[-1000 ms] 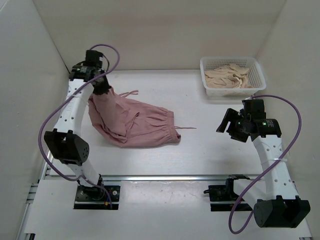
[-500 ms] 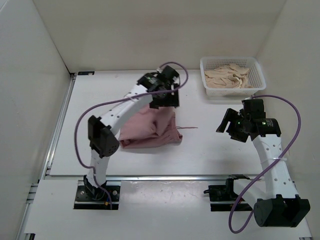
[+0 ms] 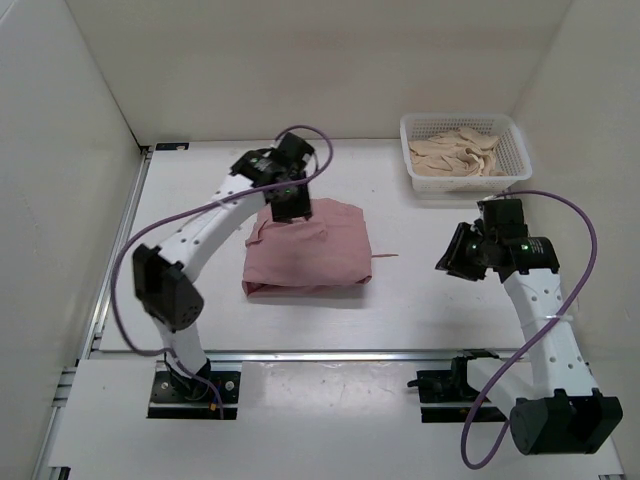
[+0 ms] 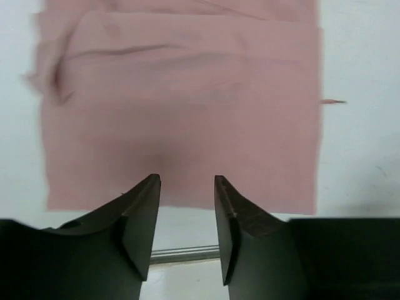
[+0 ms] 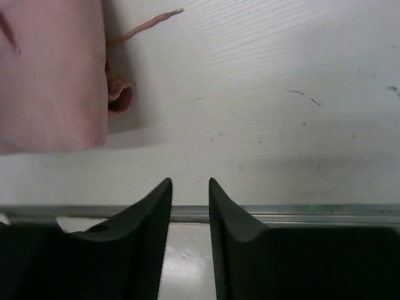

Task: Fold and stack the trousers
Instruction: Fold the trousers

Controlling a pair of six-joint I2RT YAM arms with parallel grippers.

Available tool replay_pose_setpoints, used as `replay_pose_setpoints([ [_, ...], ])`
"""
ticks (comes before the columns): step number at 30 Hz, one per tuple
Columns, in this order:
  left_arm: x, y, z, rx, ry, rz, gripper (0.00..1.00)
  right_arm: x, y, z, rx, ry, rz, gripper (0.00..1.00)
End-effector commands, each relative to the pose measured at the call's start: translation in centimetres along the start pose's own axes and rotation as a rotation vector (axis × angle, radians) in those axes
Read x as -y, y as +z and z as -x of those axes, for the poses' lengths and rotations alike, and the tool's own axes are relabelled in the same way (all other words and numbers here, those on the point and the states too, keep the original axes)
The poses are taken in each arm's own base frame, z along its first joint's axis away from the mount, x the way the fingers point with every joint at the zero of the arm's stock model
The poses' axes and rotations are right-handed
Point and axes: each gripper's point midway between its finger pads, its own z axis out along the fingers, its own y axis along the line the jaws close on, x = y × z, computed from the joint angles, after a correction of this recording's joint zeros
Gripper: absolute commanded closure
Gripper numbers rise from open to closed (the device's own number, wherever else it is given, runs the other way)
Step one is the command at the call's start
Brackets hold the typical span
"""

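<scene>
The dusty-pink trousers [image 3: 308,252] lie folded into a flat rectangle in the middle of the table, with a thin drawstring [image 3: 385,256] poking out on the right. They fill the upper part of the left wrist view [image 4: 181,112]. My left gripper [image 3: 292,209] hovers over the folded cloth's far edge, open and empty [image 4: 187,187]. My right gripper [image 3: 447,262] is open and empty to the right of the trousers, above bare table [image 5: 189,187]. The fold's edge shows in the right wrist view [image 5: 53,75].
A white basket [image 3: 520,160] holding beige cloth [image 3: 458,152] stands at the back right. White walls enclose the table on the left, back and right. A metal rail [image 3: 330,353] runs along the near edge.
My left gripper carried the trouser end from the far left over to the right, laid it down as a folded rectangle, let go and drew back. The right gripper shifted slightly.
</scene>
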Motion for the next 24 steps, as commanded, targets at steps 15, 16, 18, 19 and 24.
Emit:
replay_pose_setpoints([
  [15,-16.1,8.1,-8.3,-0.175,-0.220,0.218,0.75,-17.0,10.0,-3.4,-0.230,-0.321,0.168,0.79],
  [16,-17.2,8.9,-10.3,-0.225,-0.241,0.241,0.75,-16.0,11.7,-4.4,-0.261,-0.308,0.125,0.79],
  [18,-17.4,9.4,-11.8,-0.261,-0.245,0.234,0.75,-14.8,13.8,-6.1,-0.300,-0.296,0.082,0.79],
  [19,-17.6,9.6,-13.2,-0.295,-0.247,0.230,0.75,-12.8,15.4,-7.6,-0.341,-0.285,0.012,0.80],
  [24,-17.5,8.1,-13.0,-0.272,-0.225,0.186,0.78,-9.9,16.2,-8.3,-0.354,-0.276,-0.120,0.85],
])
